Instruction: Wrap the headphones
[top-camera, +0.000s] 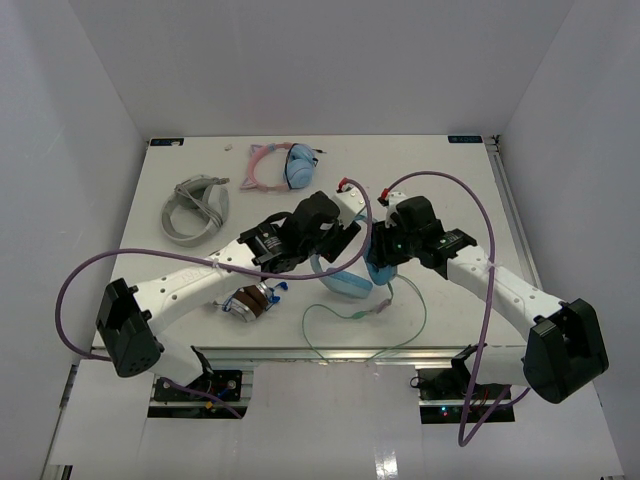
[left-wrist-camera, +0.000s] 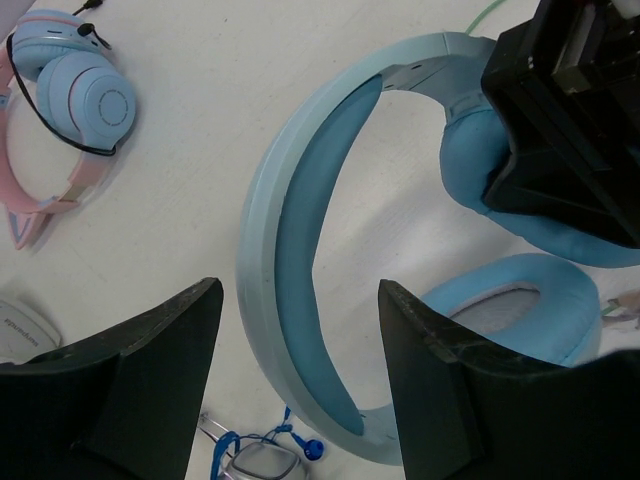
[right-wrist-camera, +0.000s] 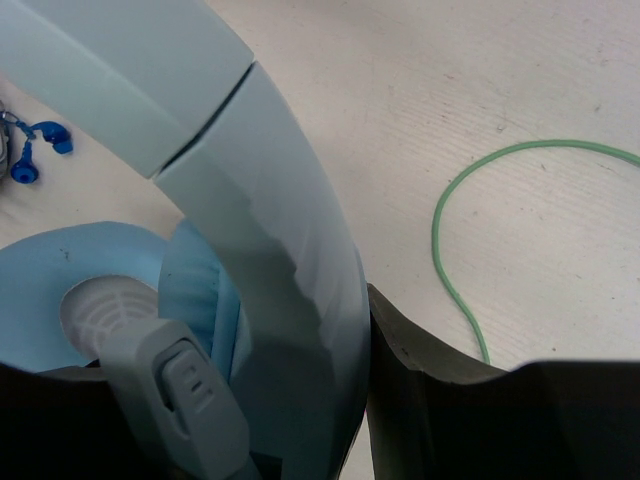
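The headphones (top-camera: 343, 285) lie mid-worktop (top-camera: 470, 170), between the two arms. They have a pale blue headband (left-wrist-camera: 258, 250) lined with deeper blue padding and plump blue earcups (left-wrist-camera: 560, 290). A thin pale green cable (right-wrist-camera: 435, 230) loops loose toward the near edge. The right claw (right-wrist-camera: 250, 400) is clamped on the headband just above one earcup. The left claw (left-wrist-camera: 298, 290) hangs spread wide over the band's arch.

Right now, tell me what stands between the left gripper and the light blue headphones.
Nothing visible does. The left gripper hangs open directly over the headphones, above the headband, with no object between its fingers and the band. The right gripper grips the headphones near one earcup, off to the side of that path.
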